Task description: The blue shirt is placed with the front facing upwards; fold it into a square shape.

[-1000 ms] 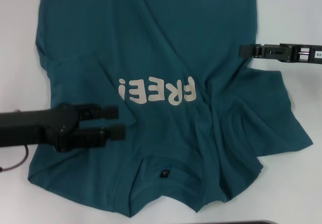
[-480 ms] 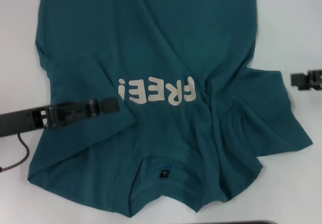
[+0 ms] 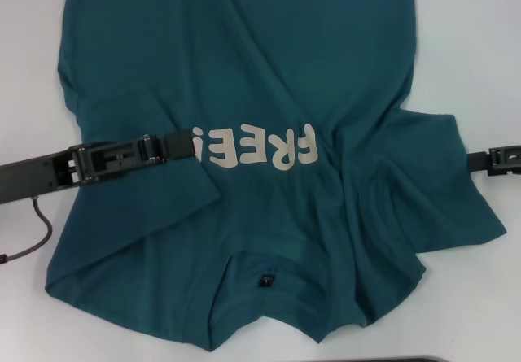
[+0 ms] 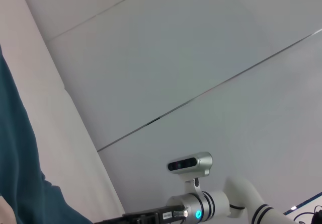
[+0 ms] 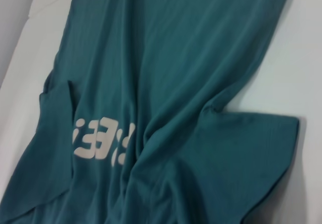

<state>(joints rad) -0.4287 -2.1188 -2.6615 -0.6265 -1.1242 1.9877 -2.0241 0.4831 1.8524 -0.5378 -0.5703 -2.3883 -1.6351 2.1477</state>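
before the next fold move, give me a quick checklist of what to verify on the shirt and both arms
1. Shirt front up, lettering showing: ok.
2. Left sleeve folded in over the body: ok.
3. Right sleeve folded in: not ok, it is spread out on the table.
4. Cloth flat: not ok, creases run beside the right sleeve.
5. Left gripper over the shirt by the lettering, jaws on cloth: not ok, they are well above it.
6. Right gripper at the right sleeve's edge, holding it: cannot tell.

The left hand [image 3: 181, 145] is reaching in level from the left; the right hand [image 3: 480, 160] is moving at the right edge.
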